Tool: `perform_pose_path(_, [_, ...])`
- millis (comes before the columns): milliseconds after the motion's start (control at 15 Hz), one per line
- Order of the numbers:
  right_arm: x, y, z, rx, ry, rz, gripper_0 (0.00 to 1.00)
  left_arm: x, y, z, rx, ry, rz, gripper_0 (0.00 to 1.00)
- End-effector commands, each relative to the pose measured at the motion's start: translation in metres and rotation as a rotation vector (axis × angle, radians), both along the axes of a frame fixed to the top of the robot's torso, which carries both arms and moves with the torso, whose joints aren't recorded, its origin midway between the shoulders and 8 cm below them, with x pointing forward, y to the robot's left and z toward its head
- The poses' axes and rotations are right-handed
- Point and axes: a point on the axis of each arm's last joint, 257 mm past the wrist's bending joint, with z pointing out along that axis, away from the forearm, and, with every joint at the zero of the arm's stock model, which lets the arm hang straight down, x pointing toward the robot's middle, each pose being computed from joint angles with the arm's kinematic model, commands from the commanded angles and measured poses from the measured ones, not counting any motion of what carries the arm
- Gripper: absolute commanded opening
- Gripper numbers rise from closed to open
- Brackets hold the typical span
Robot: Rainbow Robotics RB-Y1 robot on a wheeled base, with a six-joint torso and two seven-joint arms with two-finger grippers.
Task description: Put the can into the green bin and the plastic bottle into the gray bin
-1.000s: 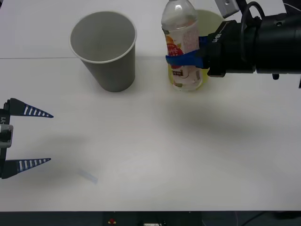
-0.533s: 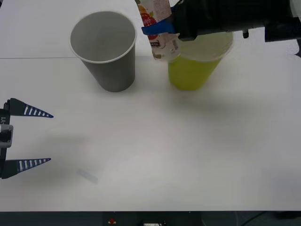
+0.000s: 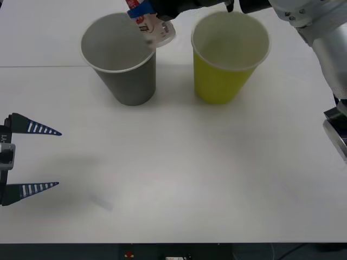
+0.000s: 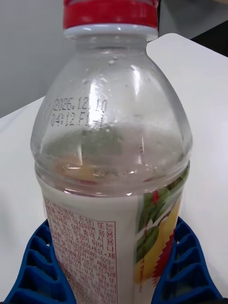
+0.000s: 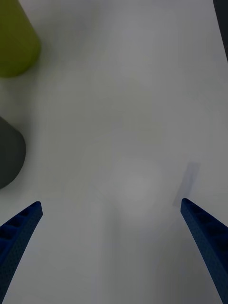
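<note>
The right gripper point(image 3: 142, 9) is clenched on the plastic bottle point(image 3: 153, 28), its blue fingers point(image 4: 40, 270) pressed against both sides of the label just below the bottle's shoulder. The bottle hangs tilted over the far edge of the gray bin point(image 3: 120, 57) — its base sits just above the rim on the side nearest the green bin point(image 3: 230, 56), not yet inside. Close up, the bottle point(image 4: 114, 156) shows a red cap and a printed fruit label. The two bins stand upright, side by side, near each other on the white table point(image 3: 195, 168). The left gripper point(image 3: 32, 157) hovers above the table's near left, fingers spread wide — holding nothing.
</note>
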Motion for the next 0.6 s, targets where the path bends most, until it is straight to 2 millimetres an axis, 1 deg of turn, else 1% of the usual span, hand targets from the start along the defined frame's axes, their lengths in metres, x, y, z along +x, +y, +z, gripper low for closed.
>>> perform_pose_path(67, [0.014,0.024,0.001,0.002,-0.011,-0.002,0.0,0.0,0.0,0.0,0.0,0.0,0.0,1.0])
perform_pose_path(133, [0.02,0.036,0.0,0.004,-0.024,-0.007,0.0,0.0,0.0,0.0,0.0,0.0,0.0,1.0])
perform_pose_path(200, [0.024,0.041,0.0,0.008,-0.034,-0.013,0.0,0.0,0.0,0.0,0.0,0.0,0.0,1.0])
perform_pose_path(333, [0.029,0.058,-0.005,0.014,-0.051,-0.008,0.0,0.0,0.0,0.0,0.0,0.0,0.0,1.0])
perform_pose_path(400, [0.03,0.064,-0.007,0.014,-0.051,-0.004,0.0,0.0,0.0,0.0,0.0,0.0,0.0,1.0])
perform_pose_path(600, [0.027,0.074,-0.009,0.004,-0.058,0.006,0.0,0.0,0.0,0.0,0.0,0.0,0.0,1.0])
